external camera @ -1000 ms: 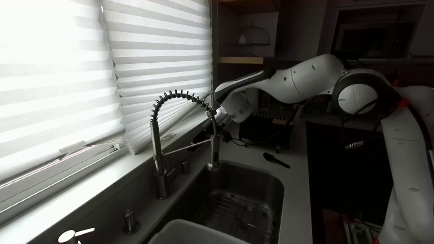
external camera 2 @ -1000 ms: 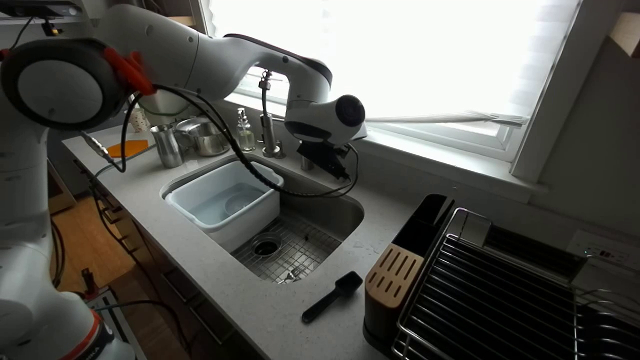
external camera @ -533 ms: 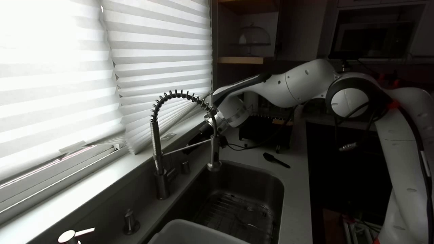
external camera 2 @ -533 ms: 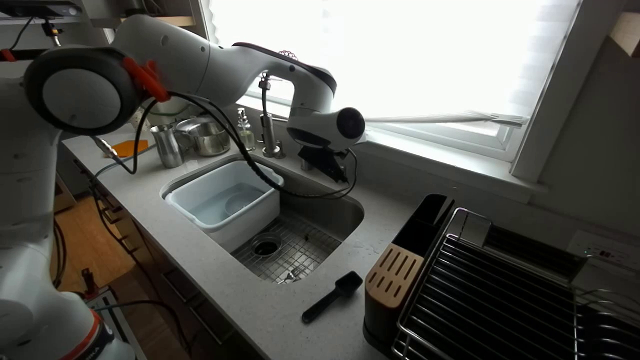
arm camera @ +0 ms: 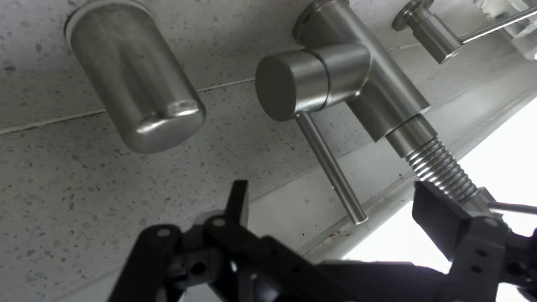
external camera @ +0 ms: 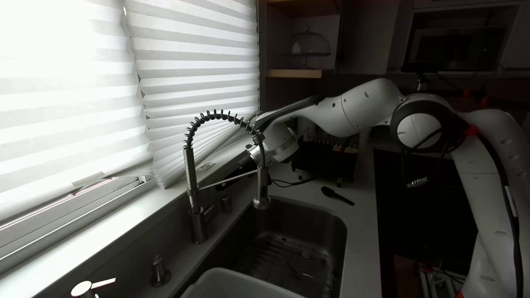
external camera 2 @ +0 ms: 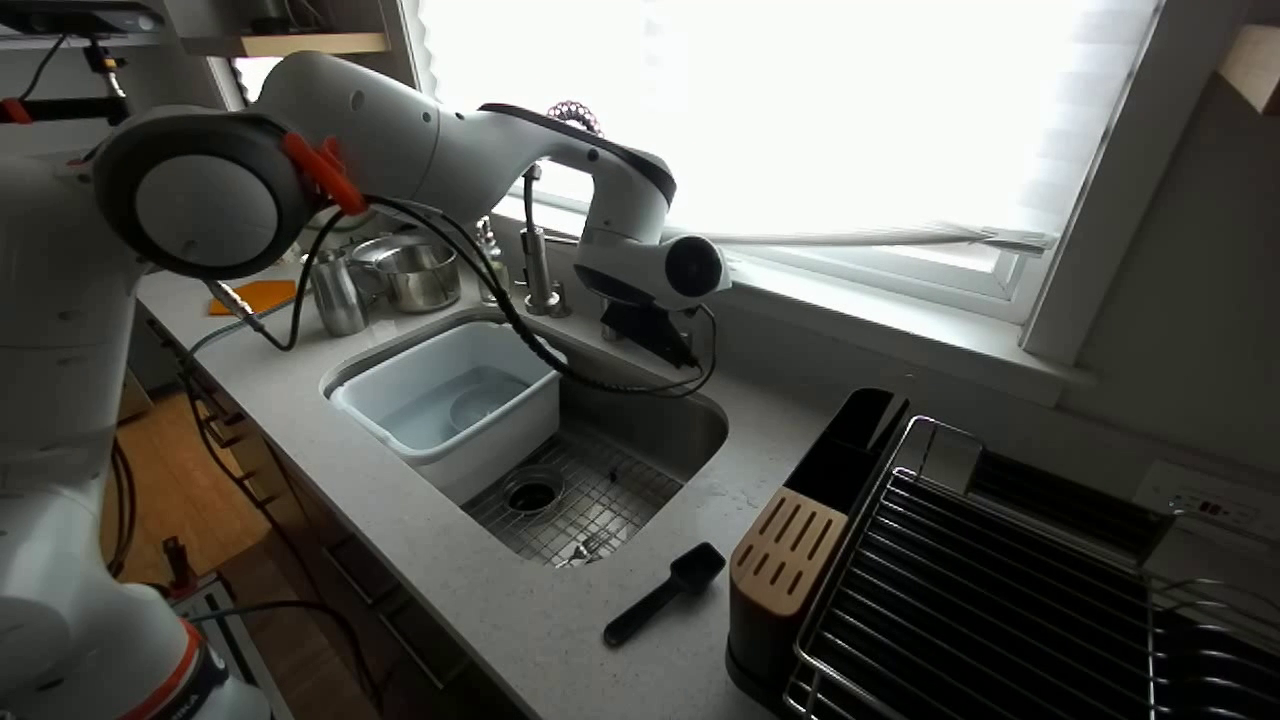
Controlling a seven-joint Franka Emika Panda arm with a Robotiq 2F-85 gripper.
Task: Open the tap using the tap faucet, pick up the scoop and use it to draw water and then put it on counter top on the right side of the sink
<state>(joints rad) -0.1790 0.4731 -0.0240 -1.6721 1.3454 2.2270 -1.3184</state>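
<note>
I see the scoop nearest, in an exterior view: it is black all over, with a slender straight handle and a small squarish bowl. It lies flat on the pale grey worktop, between the end of the sink and a black holder with a slotted wooden top; the bowl is just beside this holder. A little farther, the sink is deep, of dark grey metal, with a wire grid at the bottom. A white tub stands in the end of it that is away from the scoop.

Beyond the sink rises the tap, silvery and brushed, with a thin straight lever at its side and a coil spring above. In an exterior view the spring makes a high arch, and the spray head hangs straight down from it.

My arm comes from the front side of the worktop, bends high at the elbow and crosses over the sink, with the wrist tipped downward near the tap. At its end is the gripper. Its jaws stand well apart, and in the wrist view the lever shows between them, with a gap on both sides; how deep it sits there, I cannot tell.
</note>
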